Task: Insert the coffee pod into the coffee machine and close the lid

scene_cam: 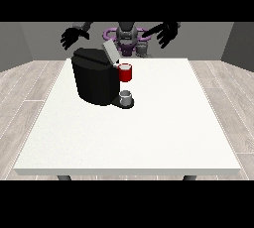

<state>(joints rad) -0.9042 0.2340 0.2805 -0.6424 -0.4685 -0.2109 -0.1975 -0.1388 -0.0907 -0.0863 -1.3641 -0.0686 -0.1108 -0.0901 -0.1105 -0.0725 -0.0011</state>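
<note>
A black coffee machine (95, 81) stands on the white table (149, 133), left of centre, with its grey lid (108, 50) tilted up and open. A red thing at the machine (125, 73) sits at its front right, under the lid. Below that, a small grey thing (127, 98) rests on the machine's base. Another grey thing (142, 48) shows by the table's far edge; it is part of the robot's own body. The hand at the view's left (73, 36) and the hand at the view's right (166, 32) hover beyond the far edge, fingers spread, holding nothing.
The robot's torso (127, 36) is behind the table's far edge. The table's white surface stretches from the machine to the near edge and to the right edge. Wooden floor surrounds the table.
</note>
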